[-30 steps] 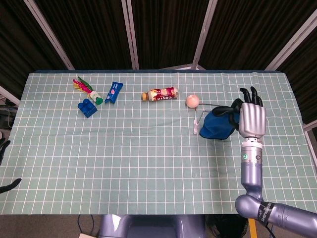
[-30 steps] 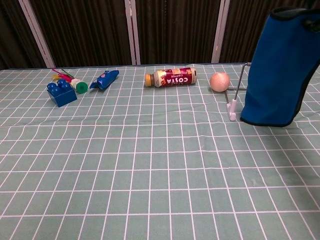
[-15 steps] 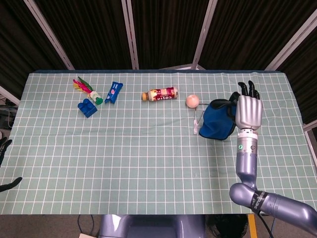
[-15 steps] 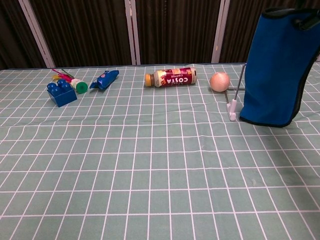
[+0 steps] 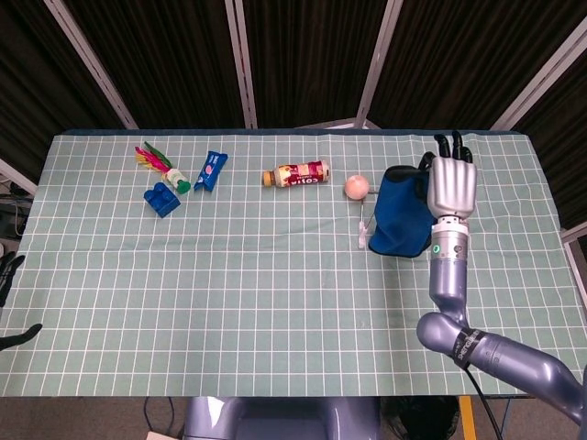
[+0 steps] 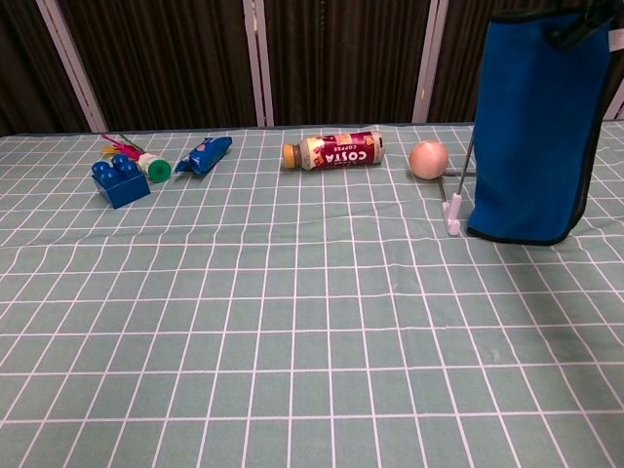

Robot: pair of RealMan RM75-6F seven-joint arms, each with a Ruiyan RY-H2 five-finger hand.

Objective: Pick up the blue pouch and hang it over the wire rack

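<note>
The blue pouch (image 5: 402, 217) hangs upright from my right hand (image 5: 452, 183), which grips its top edge at the far right of the table. In the chest view the pouch (image 6: 531, 127) is tall, and its bottom sits close to the cloth. The wire rack (image 5: 364, 232) is a thin metal frame with white feet (image 6: 453, 213), just left of the pouch and touching or nearly touching its side. Only dark fingers of my left hand (image 5: 11, 307) show at the left edge of the head view, spread apart and holding nothing.
A peach ball (image 5: 356, 187) lies just behind the rack. A Costa coffee bottle (image 5: 295, 174) lies on its side further left. At the far left are a blue packet (image 5: 210, 170), a blue toy brick (image 5: 163, 198) and a feathered shuttlecock (image 5: 163, 165).
My right hand has moved away from me and slightly left with the pouch. The pouch now hangs straighter and taller beside the rack.
</note>
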